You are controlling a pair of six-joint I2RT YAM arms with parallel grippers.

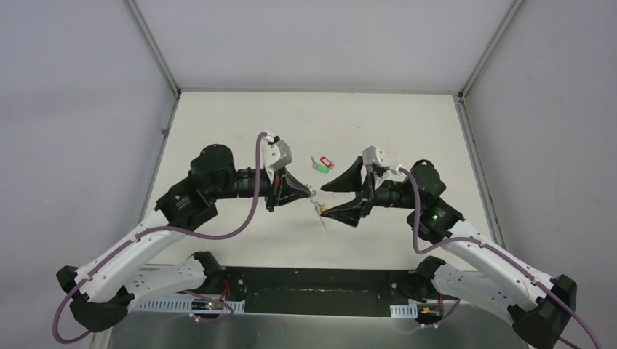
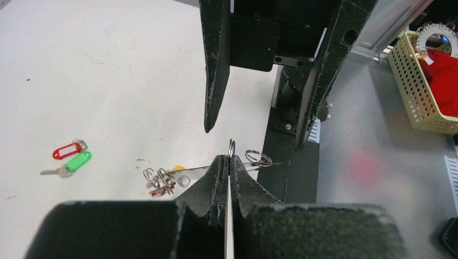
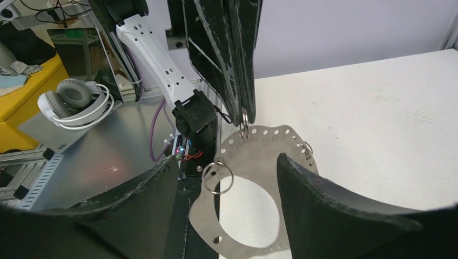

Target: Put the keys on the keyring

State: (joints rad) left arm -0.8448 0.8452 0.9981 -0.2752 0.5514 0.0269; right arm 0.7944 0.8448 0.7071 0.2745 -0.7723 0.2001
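While the left claw (image 2: 229, 162) is clenching a small wire split ring (image 2: 231, 147) hooked thru the rim of the flat silver metal hoop w/ punched holes (image 3: 259, 145), the hoop is hanging over the white worktop (image 1: 240, 131). The right claw (image 3: 227, 162) is gaping, released, fingers flanking the hoop (contact: can't tell). Two silver keys w/ red and green oval tags (image 1: 322, 164) are lying nearby on the worktop.

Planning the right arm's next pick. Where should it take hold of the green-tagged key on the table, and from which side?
Probably the green tag, from straight above, jaws across its narrow width: it lies flat and is bulkier than the thin key blade. The red tag lies close beside it, so there is little room there.
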